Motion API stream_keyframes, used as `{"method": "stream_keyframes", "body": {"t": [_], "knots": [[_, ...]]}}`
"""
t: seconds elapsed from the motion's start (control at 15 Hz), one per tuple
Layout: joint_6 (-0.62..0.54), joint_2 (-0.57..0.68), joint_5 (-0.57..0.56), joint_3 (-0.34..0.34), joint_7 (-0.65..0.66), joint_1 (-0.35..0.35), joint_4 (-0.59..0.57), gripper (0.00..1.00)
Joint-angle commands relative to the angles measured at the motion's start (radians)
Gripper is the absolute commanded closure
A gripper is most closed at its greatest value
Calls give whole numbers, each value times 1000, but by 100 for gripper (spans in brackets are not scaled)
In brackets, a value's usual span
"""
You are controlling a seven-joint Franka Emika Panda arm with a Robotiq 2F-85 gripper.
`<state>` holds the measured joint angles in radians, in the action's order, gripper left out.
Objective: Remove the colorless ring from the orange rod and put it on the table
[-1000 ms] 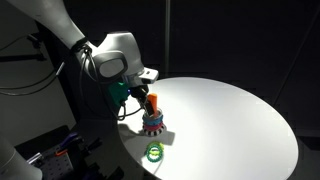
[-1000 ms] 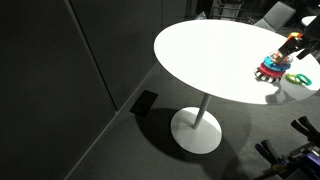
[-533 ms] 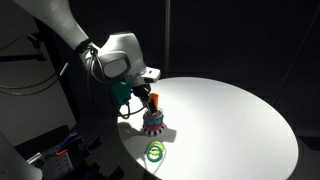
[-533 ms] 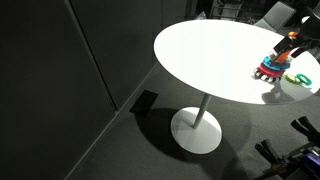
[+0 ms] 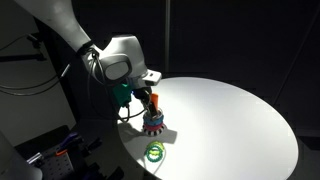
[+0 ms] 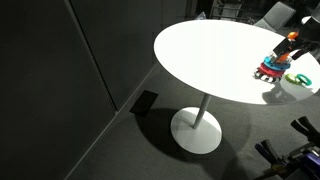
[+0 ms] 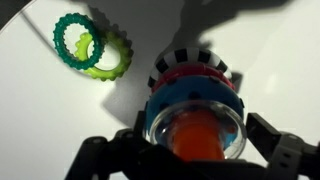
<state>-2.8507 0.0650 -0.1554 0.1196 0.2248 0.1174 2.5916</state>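
- Far left of the wrist view: green ring (image 7: 82, 45) lies flat on the table (image 7: 270, 40), well apart from the stack. It is off the peg and not in the way.
- Centre: colorless ring (image 7: 158, 128) sits topmost on the orange rod (image 7: 197, 138), above the blue ring (image 7: 200, 92) and red ring (image 7: 180, 73). Being on top, it should lift off alone.
- Gripper (image 7: 197, 152) is centred over the rod with one finger on each side of the colorless ring, placed to take it by the rim. Cannot tell if the jaws pinch it or just stand beside it.
- Right: bare table past the stack, a likely set-down spot.
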Motion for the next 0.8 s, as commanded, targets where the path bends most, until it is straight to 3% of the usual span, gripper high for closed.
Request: {"method": "stream_keyframes", "body": {"t": [0.0, 0.07, 0.13, 0.27, 0.73], "knots": [[6, 5, -33, 22, 50, -13, -10, 0], [6, 6, -35, 24, 55, -14, -10, 0], [6, 6, -37, 25, 57, -14, -9, 17], [9, 5, -39, 26, 60, -15, -9, 32], [51, -55, -23, 18, 43, -17, -4, 34]]}}
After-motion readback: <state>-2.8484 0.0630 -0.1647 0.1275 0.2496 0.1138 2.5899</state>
